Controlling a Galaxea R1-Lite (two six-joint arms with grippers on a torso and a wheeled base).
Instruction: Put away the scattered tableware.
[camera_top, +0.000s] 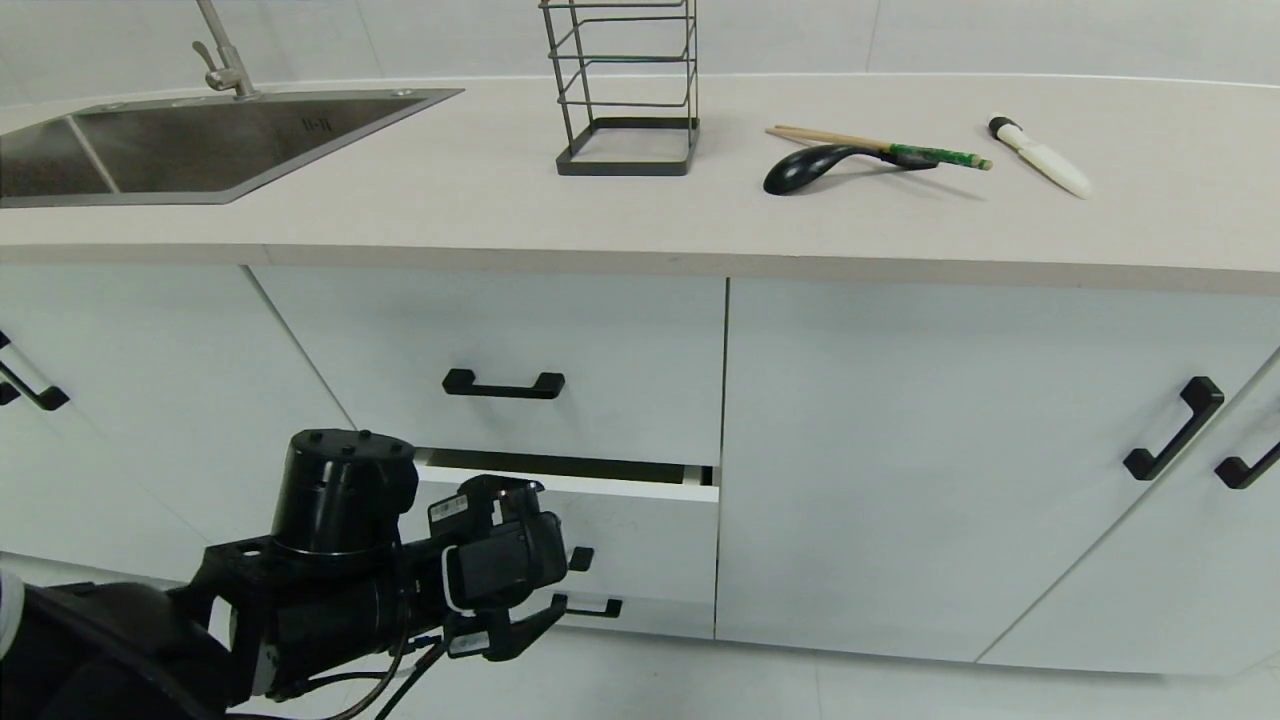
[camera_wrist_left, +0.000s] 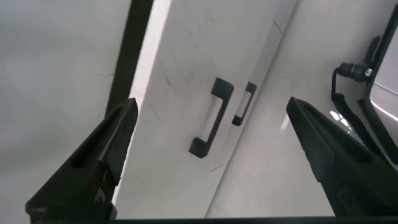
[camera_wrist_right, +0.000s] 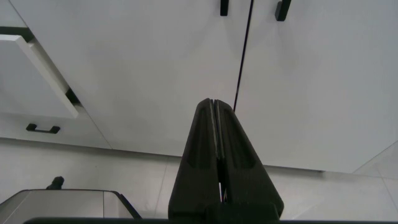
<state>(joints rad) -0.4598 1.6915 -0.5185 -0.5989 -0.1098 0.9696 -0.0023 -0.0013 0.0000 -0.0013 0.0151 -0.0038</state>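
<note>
Our spread left hand (camera_top: 565, 585) half hides the black handle (camera_top: 603, 607) of the ajar white drawer (camera_top: 640, 535). Our right hand (camera_wrist_right: 213, 106) is pressed together. Well above the left hand and to its right, a black spoon (camera_top: 800, 172), green-tipped wooden chopsticks (camera_top: 880, 146) and a white knife (camera_top: 1048, 163) lie on the pale surface (camera_top: 450, 200).

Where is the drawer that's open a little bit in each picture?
Head view: the drawer is low in the middle, just past the left hand.
Left wrist view: it shows between that open hand's fingers.
Right wrist view: it sticks out from the cupboards, off beside the shut right hand.
Shared landmark: the drawer's white edge.
</note>
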